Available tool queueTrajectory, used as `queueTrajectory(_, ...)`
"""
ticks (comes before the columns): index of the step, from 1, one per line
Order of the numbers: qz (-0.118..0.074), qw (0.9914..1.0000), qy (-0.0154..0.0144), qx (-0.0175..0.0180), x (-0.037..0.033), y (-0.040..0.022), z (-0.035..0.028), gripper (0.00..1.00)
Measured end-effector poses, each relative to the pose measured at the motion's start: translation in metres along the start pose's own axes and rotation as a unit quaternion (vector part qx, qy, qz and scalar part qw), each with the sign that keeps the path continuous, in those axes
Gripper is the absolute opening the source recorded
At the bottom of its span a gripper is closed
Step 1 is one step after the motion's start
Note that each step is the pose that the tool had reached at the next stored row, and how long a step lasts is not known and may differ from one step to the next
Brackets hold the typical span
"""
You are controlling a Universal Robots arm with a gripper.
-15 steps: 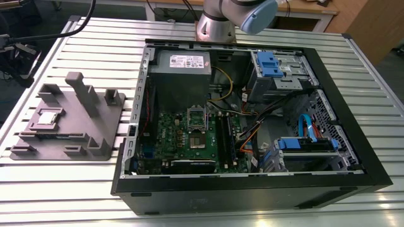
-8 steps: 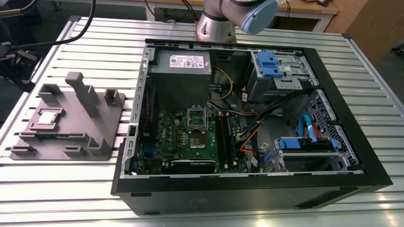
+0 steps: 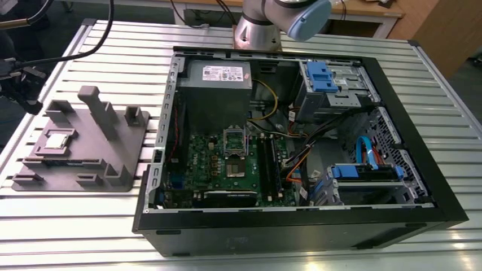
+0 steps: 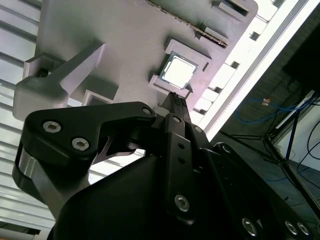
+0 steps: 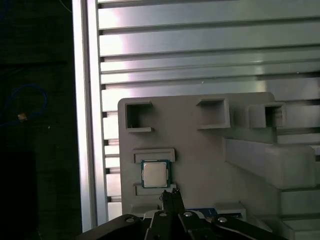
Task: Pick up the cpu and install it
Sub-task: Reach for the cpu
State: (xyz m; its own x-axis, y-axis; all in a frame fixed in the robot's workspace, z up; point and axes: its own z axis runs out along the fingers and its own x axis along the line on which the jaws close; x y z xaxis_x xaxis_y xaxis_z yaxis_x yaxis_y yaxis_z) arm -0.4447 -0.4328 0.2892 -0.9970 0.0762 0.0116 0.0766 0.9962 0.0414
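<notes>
The cpu (image 3: 58, 138) is a small square chip with a silver top, lying flat in a shallow pocket of the grey plastic fixture (image 3: 83, 152) at the exterior view's left. In both wrist views the cpu (image 4: 179, 70) (image 5: 154, 173) lies just beyond my gripper's tips. My gripper (image 4: 174, 97) (image 5: 170, 194) hangs above the fixture (image 4: 125, 40) (image 5: 210, 150), its two thin black fingers drawn together, shut on nothing and apart from the chip. The open computer case (image 3: 391, 113) holds the motherboard (image 3: 218, 169) with its silver socket frame (image 3: 235, 141).
The fixture has tall upright posts (image 3: 98, 110) (image 5: 270, 160) beside the cpu pocket. The slatted metal table (image 3: 75, 226) ends close to the fixture, with a dark drop (image 5: 35, 125) past its edge. Cables and blue drive brackets (image 3: 365, 172) crowd the case's right half.
</notes>
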Motion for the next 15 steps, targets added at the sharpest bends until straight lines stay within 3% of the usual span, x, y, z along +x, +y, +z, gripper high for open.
queueTrajectory(10,0.0,1.0,-0.0001,0.0,0.002,-0.0029,0.0102,0.11)
queueTrajectory(15,0.0,1.0,0.0,0.0001,0.002,-0.0031,0.0113,0.11)
